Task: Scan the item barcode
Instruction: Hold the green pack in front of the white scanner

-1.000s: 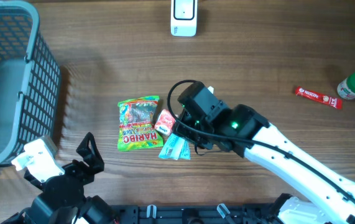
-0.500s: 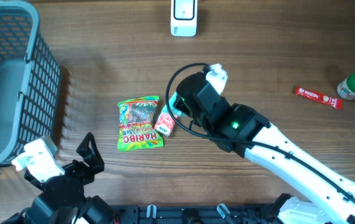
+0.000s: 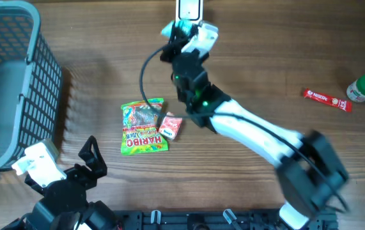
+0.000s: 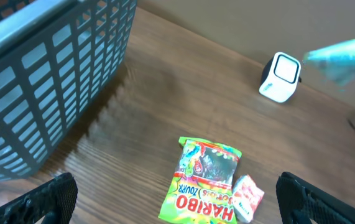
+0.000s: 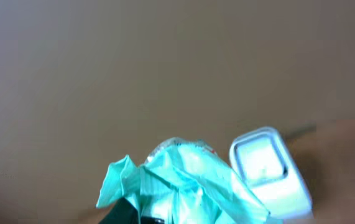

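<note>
At 7 o'clock on the table (image 3: 265,70), nearest the base, the left tool (image 3: 91,156) is seen spread wide and empty. Toward the centre, a Haribo bag (image 3: 144,126) and a small red pack (image 3: 170,126) are seen lying just beside each other. Farther out, near 12 o'clock, the teal packet (image 5: 177,183) is held clear of the table, pinched in the right tool (image 3: 176,37), at 7 o'clock of the white scanner (image 3: 190,9). The packet is judged light, thin and crinkly, easily folded. No barcode can be made out. A firm pinch at one edge is advised, so that the face is kept flat toward the scanner.
</note>
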